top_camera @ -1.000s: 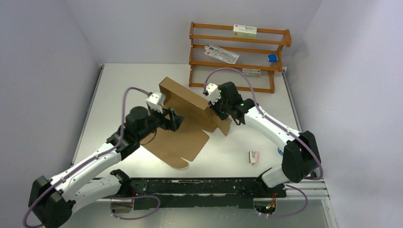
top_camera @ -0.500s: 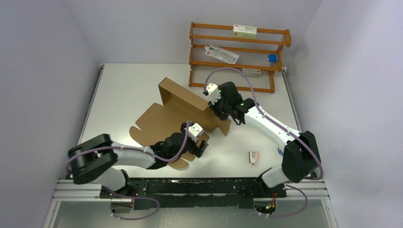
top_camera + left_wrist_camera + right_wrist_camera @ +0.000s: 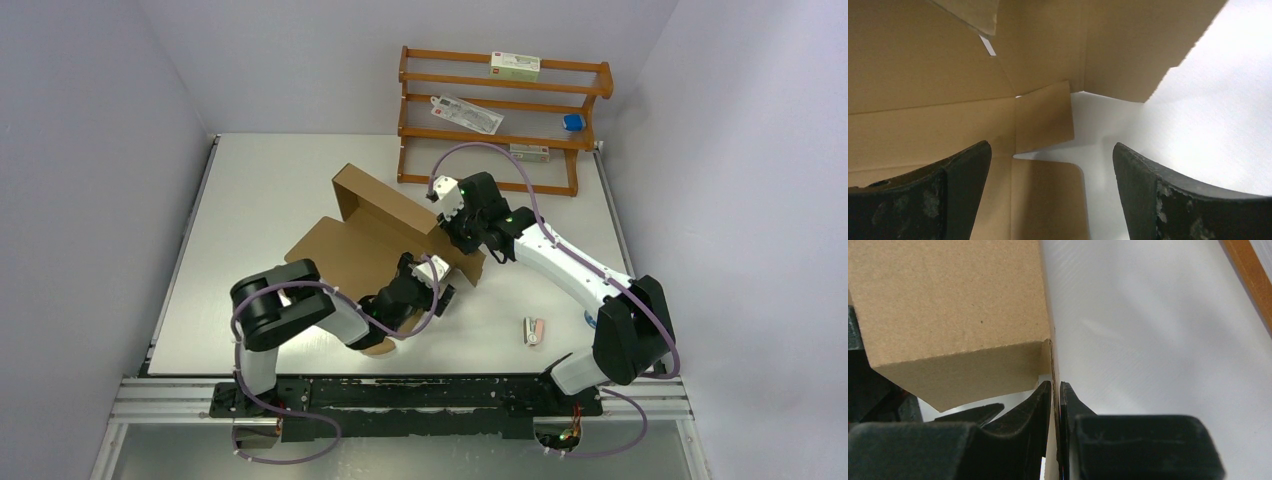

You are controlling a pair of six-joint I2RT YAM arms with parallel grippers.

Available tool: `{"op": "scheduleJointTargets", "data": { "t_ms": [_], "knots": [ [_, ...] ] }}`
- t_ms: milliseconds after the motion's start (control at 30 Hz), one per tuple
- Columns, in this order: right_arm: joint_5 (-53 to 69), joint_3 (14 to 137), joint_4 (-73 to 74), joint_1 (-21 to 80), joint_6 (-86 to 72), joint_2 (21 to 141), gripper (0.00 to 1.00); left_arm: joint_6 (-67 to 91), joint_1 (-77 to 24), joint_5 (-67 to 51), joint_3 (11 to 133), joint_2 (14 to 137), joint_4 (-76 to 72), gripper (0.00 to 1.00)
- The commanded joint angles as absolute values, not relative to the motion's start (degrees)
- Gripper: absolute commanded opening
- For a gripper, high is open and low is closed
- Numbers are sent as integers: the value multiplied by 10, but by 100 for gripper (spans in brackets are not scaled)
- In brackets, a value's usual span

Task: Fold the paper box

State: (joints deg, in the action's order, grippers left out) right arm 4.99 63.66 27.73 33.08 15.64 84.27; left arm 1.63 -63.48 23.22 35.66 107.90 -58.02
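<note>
Obs: paper box (image 3: 345, 245) mid-desk (image 3: 250, 180), rear wall upright; left tool (image 3: 436, 287) swung from box's 9 o'clock side to its 4 o'clock corner, jaws wide, empty; right tool (image 3: 452, 236) unchanged, pinched on wall edge.

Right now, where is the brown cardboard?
Top view: the paper box lies mid-table, in front of the wooden rack, its raised wall pinched by the right fingers.
</note>
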Motion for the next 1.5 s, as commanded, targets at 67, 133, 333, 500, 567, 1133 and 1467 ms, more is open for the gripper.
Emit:
{"op": "scheduleJointTargets", "data": {
  "t_ms": [67, 133, 333, 500, 567, 1133, 1467],
  "knots": [
    [61, 648, 283, 336, 157, 839, 17, 7, -637, 295, 382, 1124, -653, 93],
    [61, 649, 284, 335, 157, 840, 17, 7, -637, 296, 387, 1134, -655, 92],
    [62, 644, 281, 335, 158, 839, 17, 9, -637, 314, 399, 1157, -661, 86],
    [63, 647, 286, 335, 159, 841, 17, 23, -634, 347, 399, 1159, -670, 74],
    [62, 645, 285, 336, 160, 837, 17, 42, -627, 353, 396, 1151, -668, 68],
    [70, 641, 278, 336, 159, 834, 14, 185, -543, 243, 353, 1089, -666, 55],
    [34, 651, 267, 348, 89, 846, 8, 248, -516, 187, 351, 1135, -690, 48]
  ]
}}
